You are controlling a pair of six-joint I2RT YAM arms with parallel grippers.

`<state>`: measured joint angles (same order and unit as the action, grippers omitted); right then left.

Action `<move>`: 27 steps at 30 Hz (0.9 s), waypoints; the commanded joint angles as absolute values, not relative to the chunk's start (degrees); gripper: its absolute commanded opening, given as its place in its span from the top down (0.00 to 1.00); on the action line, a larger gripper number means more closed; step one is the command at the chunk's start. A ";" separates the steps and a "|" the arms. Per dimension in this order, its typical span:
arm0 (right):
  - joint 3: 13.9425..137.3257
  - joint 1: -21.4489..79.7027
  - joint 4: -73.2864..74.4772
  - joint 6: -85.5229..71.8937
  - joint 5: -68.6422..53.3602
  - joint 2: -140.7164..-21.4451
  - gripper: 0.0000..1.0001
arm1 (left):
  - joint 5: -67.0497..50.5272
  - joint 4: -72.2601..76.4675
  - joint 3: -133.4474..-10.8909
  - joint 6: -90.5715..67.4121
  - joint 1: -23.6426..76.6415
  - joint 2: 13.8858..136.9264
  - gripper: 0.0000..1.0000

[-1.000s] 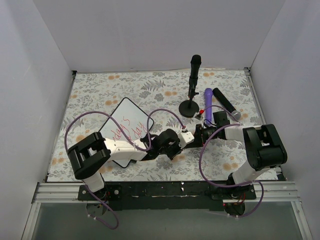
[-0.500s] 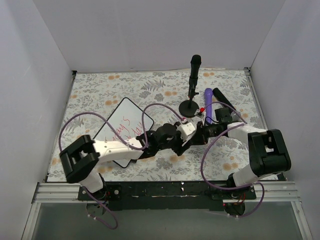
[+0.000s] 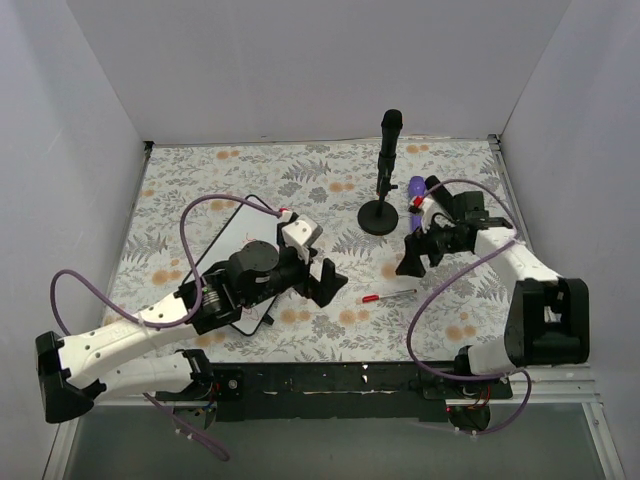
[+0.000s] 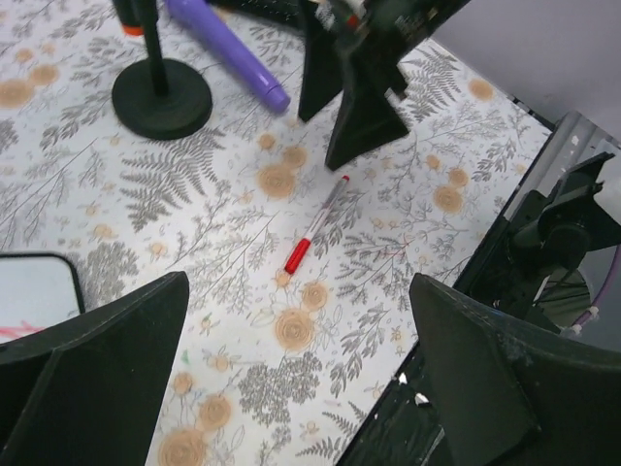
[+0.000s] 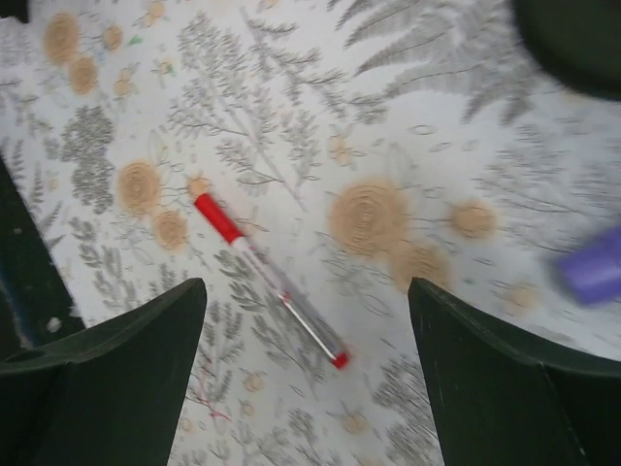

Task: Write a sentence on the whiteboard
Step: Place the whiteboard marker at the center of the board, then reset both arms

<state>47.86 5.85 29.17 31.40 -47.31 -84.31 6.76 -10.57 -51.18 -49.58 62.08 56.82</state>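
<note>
parted from the mid-tabletop huddle of a second ago and swung out to opposite sides, letting a red-capped marker (image 3: 388, 296) drop flat onto the floral tabletop (image 3: 200, 170) where none lay before. pictured with the left end effector (image 3: 318, 258) spread wide and grasping nothing, and with the right end effector (image 3: 422, 252) likewise released and empty. finds the marker between the two, clear of both sets of fingers, with its long axis running roughly across the tabletop, red cap toward the left arm and clear barrel toward the right. seems about equally near both from above, though framed squarely between the fingers in the right wrist view. places the whiteboard (image 3: 238, 232) to the left of the marker, flat on the tabletop and largely covered by the left arm, with only a scrap of the red sentence (image 4: 15, 331) showing at its corner in the left wrist view. looks like writing finished and pen put down, though unreadable from here. leaves a microphone (image 3: 385, 170) on its stand and a purple cylinder (image 4: 228, 49) behind the marker.
</note>
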 commanded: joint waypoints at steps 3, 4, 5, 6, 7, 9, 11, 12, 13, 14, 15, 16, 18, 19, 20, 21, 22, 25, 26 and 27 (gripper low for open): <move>62.39 -1.03 42.88 39.81 -32.70 -68.59 0.07 | 18.00 -23.19 -57.37 -55.54 58.90 48.70 0.02; 63.36 -1.84 44.46 39.81 -31.83 -66.73 0.07 | 18.37 -23.73 -58.78 -55.55 57.49 48.52 0.02; 64.85 -3.41 44.47 39.55 -31.64 -62.79 0.06 | 17.59 -24.43 -60.19 -55.46 55.39 49.04 0.02; 65.65 -4.04 44.39 37.38 -30.60 -60.75 0.04 | 16.10 -26.17 -63.86 -55.11 49.19 50.00 0.02; 66.44 -4.56 44.47 36.31 -30.06 -58.73 0.02 | 10.95 -26.89 -65.72 -55.11 45.30 51.05 0.02; 69.51 -5.88 44.82 33.06 -29.10 -53.37 0.02 | 3.12 -27.59 -68.80 -55.28 32.34 55.18 0.02; 72.15 -9.47 45.00 27.20 -29.10 -50.55 0.02 | -9.71 -28.04 -73.29 -57.74 24.38 59.30 0.02; 74.42 -10.28 44.83 25.59 -27.09 -49.84 0.02 | -12.54 -28.21 -74.52 -58.79 19.39 60.37 0.02; 75.40 -10.98 44.56 24.45 -26.03 -48.96 0.02 | -14.05 -28.47 -76.79 -59.49 18.64 60.99 0.02; 76.11 -11.68 44.13 21.74 -24.62 -47.04 0.02 | -14.67 -28.56 -77.60 -59.24 18.46 61.34 0.02; 77.59 -12.04 42.73 20.49 -21.74 -46.06 0.02 | -14.94 -28.56 -78.04 -59.24 18.46 61.17 0.02; 78.22 -12.22 42.11 19.61 -20.67 -45.10 0.02 | -14.94 -28.65 -78.48 -59.24 18.46 61.00 0.02; 79.45 -12.57 40.96 15.92 -17.43 -43.07 0.02 | -14.59 -29.00 -79.01 -59.06 18.46 59.51 0.02; 80.41 -12.57 41.13 14.95 -16.53 -42.72 0.02 | -14.50 -29.18 -79.10 -58.98 18.46 59.07 0.02; 80.77 -12.83 41.13 13.98 -15.83 -42.45 0.02 | -14.24 -29.35 -79.01 -58.71 18.54 58.63 0.02; 80.95 -12.92 41.13 13.63 -14.08 -42.36 0.02 | -14.33 -30.05 -79.10 -58.62 18.54 57.93 0.02; 81.12 -12.92 40.96 13.45 -13.11 -42.28 0.02 | -14.24 -30.23 -79.01 -58.45 18.46 57.57 0.02; 80.60 -12.92 40.34 12.83 -9.68 -42.01 0.02 | -14.06 -31.02 -78.66 -58.19 18.46 56.61 0.02; 80.42 -13.01 40.25 12.83 -9.32 -41.84 0.02 | -14.06 -31.20 -78.66 -58.10 18.54 56.43 0.02; 80.25 -13.01 40.08 12.92 -8.53 -41.57 0.02 | -13.98 -31.46 -78.84 -57.92 18.54 56.25 0.02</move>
<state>79.83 -12.69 42.22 15.68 -14.50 -41.60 -12.73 -29.71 -76.73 -58.52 18.50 58.15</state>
